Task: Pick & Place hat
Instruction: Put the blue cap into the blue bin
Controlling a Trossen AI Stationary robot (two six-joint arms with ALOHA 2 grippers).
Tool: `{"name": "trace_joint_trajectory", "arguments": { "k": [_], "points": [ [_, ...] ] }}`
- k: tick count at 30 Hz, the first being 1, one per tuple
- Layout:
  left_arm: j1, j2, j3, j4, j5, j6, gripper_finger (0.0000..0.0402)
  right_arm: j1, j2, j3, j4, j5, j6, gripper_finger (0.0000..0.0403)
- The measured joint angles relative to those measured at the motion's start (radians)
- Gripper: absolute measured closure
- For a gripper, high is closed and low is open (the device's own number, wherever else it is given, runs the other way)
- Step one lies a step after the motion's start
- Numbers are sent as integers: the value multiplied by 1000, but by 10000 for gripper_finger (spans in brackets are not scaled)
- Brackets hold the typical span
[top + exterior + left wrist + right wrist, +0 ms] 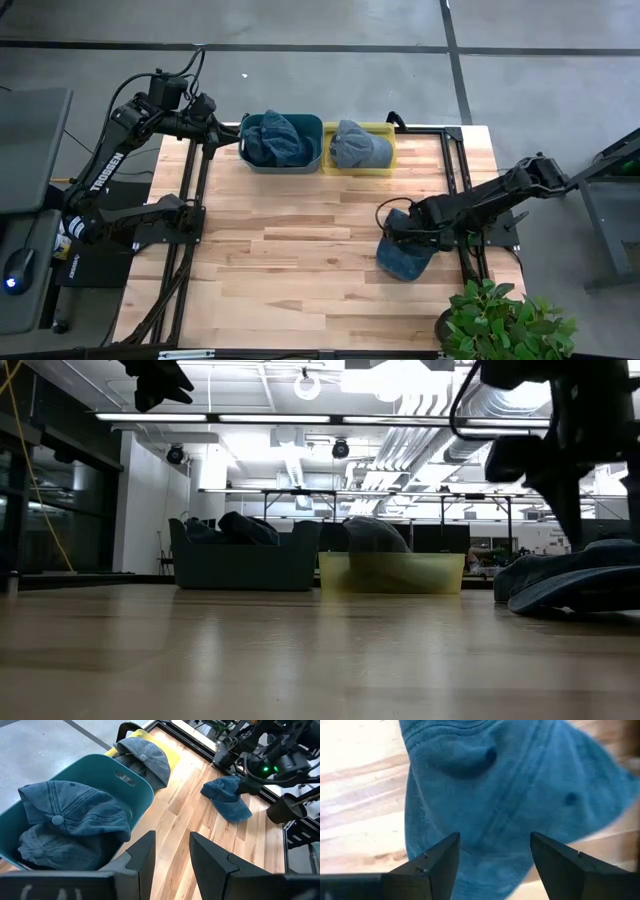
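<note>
A blue denim hat [405, 257] lies on the wooden table near its right edge, its crown [510, 795] facing up. My right gripper [495, 837] hangs open just above this hat [580, 575], fingers pointing down on either side of the crown. At the far edge, a teal bin [282, 169] holds blue hats [65, 815], and a yellow bin [360, 171] beside it holds one more hat [355, 143]. My left gripper [172, 837] waits slightly open and high at the far left, by the teal bin, with nothing between its fingers.
Black frame rails [455, 170] run along the table's left and right sides. A potted plant [500, 320] stands at the near right corner. Bare wood [290, 260] stretches between the bins and the near edge.
</note>
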Motion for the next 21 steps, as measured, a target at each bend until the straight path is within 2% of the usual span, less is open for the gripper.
{"name": "trace_joint_trajectory", "arguments": {
  "k": [5,13,21],
  "points": [
    [0,0,0,0,0,0,284,-34,0,-57,80,-2,-2,167],
    [0,0,0,-7,0,5,284,-67,-7,-98,55,-6,1,167],
    [0,0,0,-15,0,11,284,-94,-7,-194,225,-3,-2,167]
  ]
}}
